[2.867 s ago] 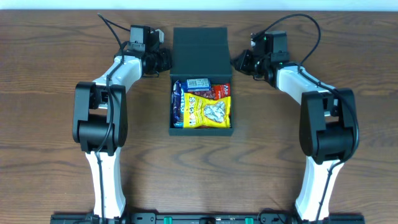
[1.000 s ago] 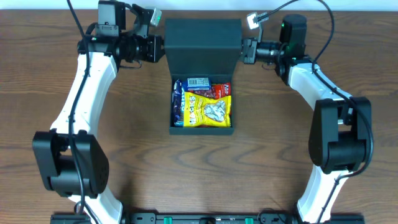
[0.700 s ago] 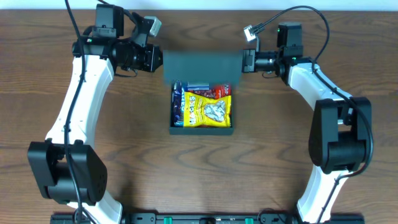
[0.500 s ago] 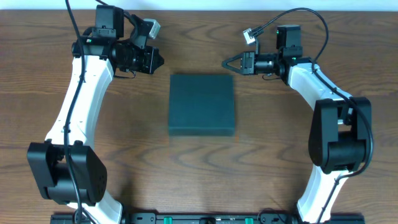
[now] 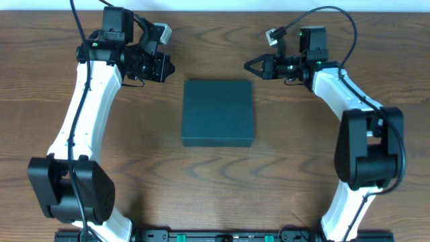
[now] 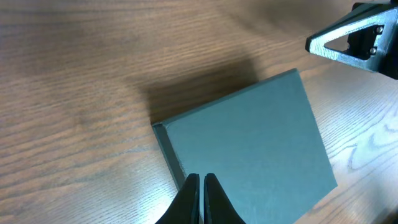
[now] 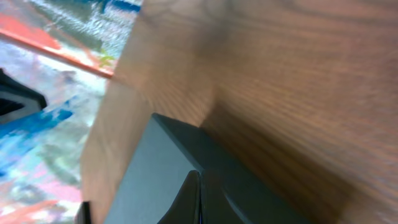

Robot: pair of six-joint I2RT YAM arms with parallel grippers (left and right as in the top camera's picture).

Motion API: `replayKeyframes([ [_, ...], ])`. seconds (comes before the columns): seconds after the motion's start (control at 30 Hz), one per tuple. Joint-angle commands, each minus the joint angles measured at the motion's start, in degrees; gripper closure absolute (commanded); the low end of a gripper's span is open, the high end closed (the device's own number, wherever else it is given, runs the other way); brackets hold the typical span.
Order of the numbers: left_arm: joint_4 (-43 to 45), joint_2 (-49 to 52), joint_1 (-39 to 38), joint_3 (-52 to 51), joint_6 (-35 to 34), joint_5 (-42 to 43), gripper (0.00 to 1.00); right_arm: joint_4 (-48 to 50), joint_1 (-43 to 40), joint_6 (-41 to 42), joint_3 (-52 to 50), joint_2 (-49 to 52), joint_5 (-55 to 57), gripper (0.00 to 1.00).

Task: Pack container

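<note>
container [image 5: 218,113] sits mid-desk, lid down, between the two arms and touching neither. desk [image 5: 148,176] bare wood around it.

left fingers [image 6: 194,191]: clenched, only a hairline slit between them, grasping nothing, hanging just off the far-left corner of the lid. right fingers [image 7: 191,202]: clenched too, empty, off the far-right corner of the box.

risks (judgement):
- lid may not be fully seated. nothing pins it, so the contents beneath could lift the flap. the left wrist view shows a seam at the corner; can't tell whether it is flush all round.
- a press-down with clenched tips on one corner could tip or shove the box, since nothing braces the other side.
- both arms work the far edge; reaching in together could make them clash over the lid.

vs earlier frames:
- 2.9 s ago: lid laid open behind the box, yellow, red and blue packets showing, fingers flanking the lid.
- 1.0 s ago: lid stood upright, pinched from both sides.
- 0.5 s ago: already shut. since then the box has not shifted; arms barely moved.
</note>
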Motion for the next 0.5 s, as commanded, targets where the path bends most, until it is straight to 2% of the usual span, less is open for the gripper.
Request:
replayKeyframes([
  [0.0,-0.35,-4.26,-0.07,1.16,0.68,0.7,0.94,-1.75,0.02,-4.09,0.59,-7.37,6.01,0.99],
  [0.2,-4.28,-13.2,-0.07,1.14,1.44,0.7,0.94,-12.61,0.02,-8.35,0.59,-19.67,12.24,0.99],
  [0.47,-15.47,-25.09,-0.07,1.07,6.21,0.74,0.94,-28.98,0.37,-9.38,0.59,-33.11,15.87,0.99],
])
